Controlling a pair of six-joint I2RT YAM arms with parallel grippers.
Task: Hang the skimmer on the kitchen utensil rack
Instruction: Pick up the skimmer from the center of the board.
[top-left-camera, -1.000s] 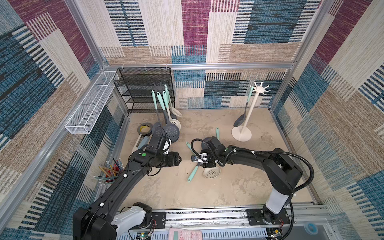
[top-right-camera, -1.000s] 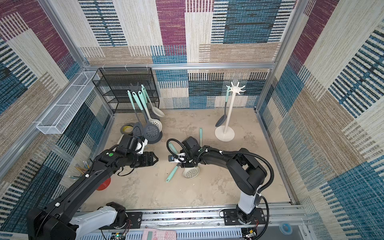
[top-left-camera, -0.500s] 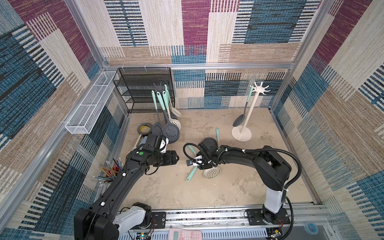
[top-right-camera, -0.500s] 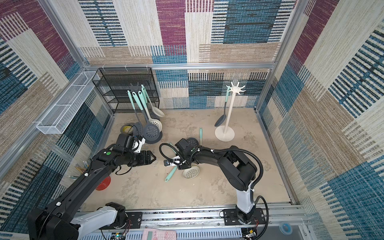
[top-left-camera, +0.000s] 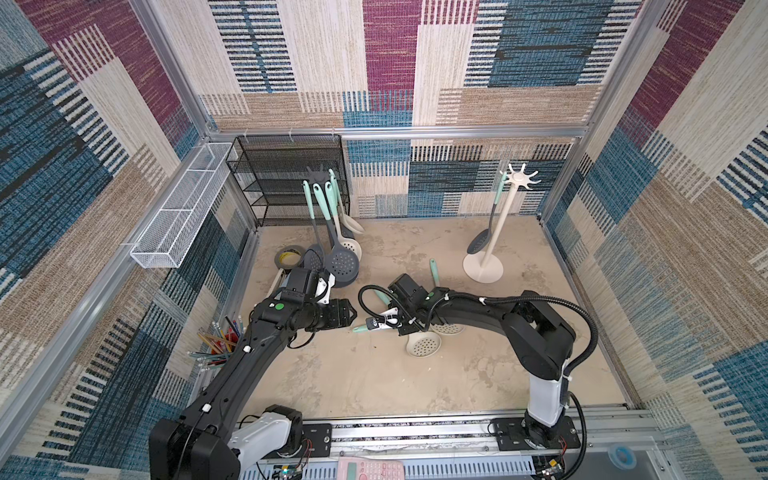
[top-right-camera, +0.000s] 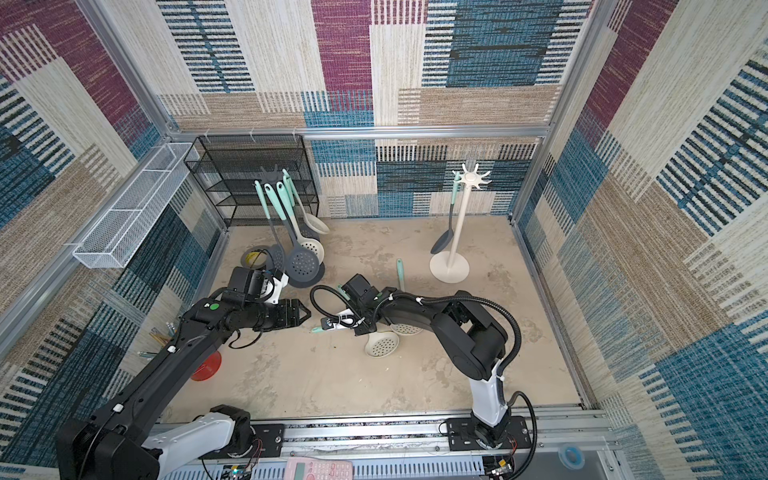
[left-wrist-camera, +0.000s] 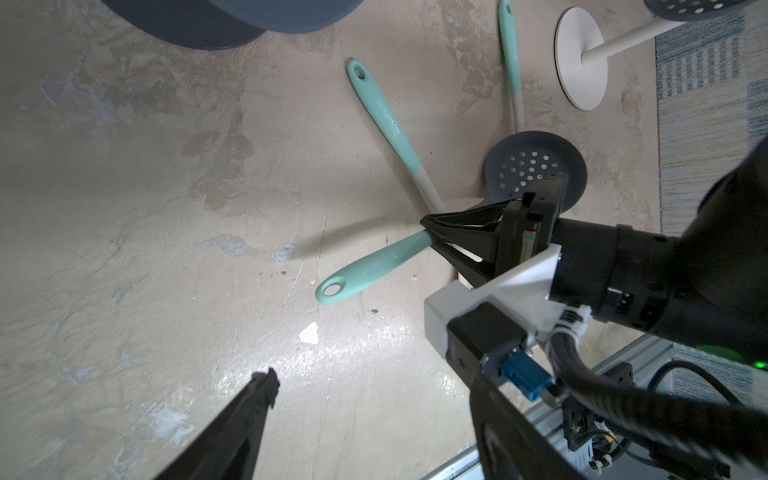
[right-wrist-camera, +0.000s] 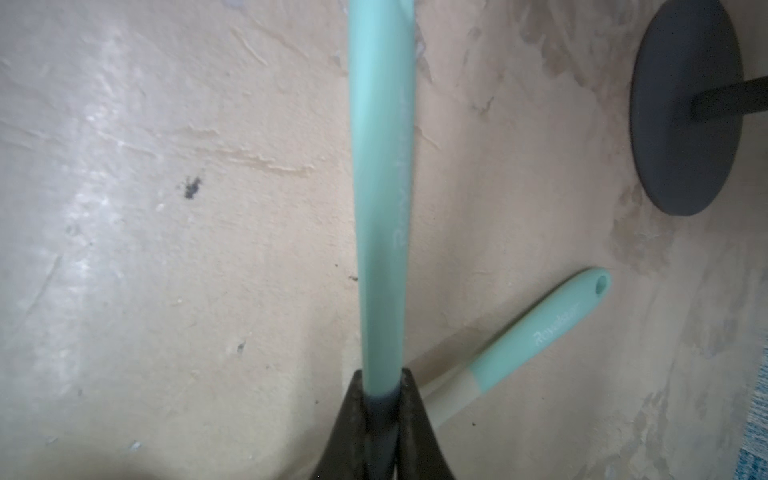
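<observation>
Right pincer (left-wrist-camera: 428, 235) clenched on skimmer (left-wrist-camera: 374, 262) handle mid-bench (top-left-camera: 374, 382), left pincer (top-left-camera: 352, 314) released nearby; back-right white rack (top-left-camera: 483, 268) holds one slotted spoon (top-left-camera: 477, 243).

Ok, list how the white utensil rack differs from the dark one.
The white rack holds a single dark utensil; the dark rack carries several. The white rack stands at the back right, the dark rack at the back left by the black shelf. Both are poles on round bases.
</observation>
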